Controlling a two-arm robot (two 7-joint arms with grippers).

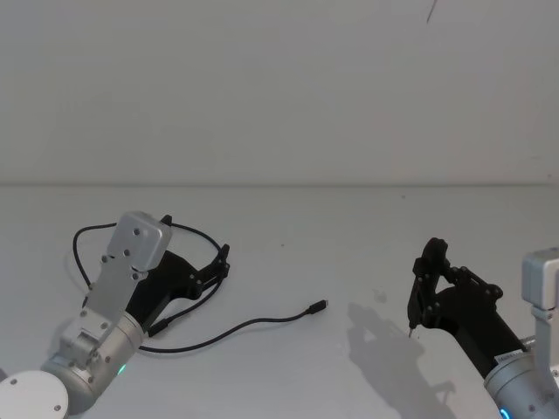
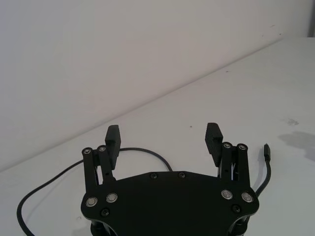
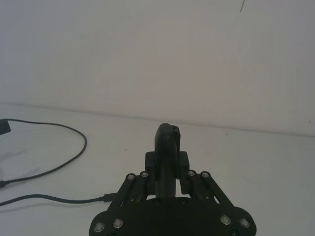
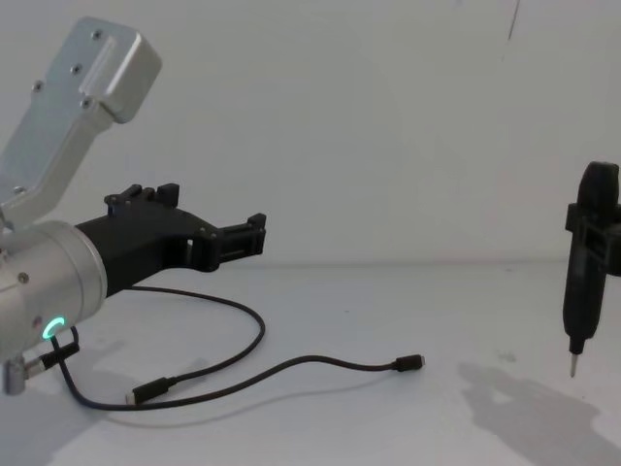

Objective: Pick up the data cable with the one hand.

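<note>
The data cable [image 1: 262,321] lies on the white table in a loose loop, one plug [image 1: 319,305] pointing toward the middle. My left gripper [image 1: 199,244], the hand with the green ring [image 4: 53,328], hovers open above the loop's far curve, touching nothing. In the left wrist view its fingers [image 2: 113,139] stand wide apart, with the cable [image 2: 142,149] running just beyond them. From the chest, the left gripper [image 4: 209,216] hangs well above the cable [image 4: 291,367]. My right gripper [image 1: 428,266] is off to the right, shut on a black pen-shaped tool [image 4: 582,291].
The pen-shaped tool's metal tip [image 4: 572,364] points down a little above the table. The cable's nearer plug [image 3: 107,198] lies left of the right gripper. A plain white wall [image 1: 279,87] stands behind the table.
</note>
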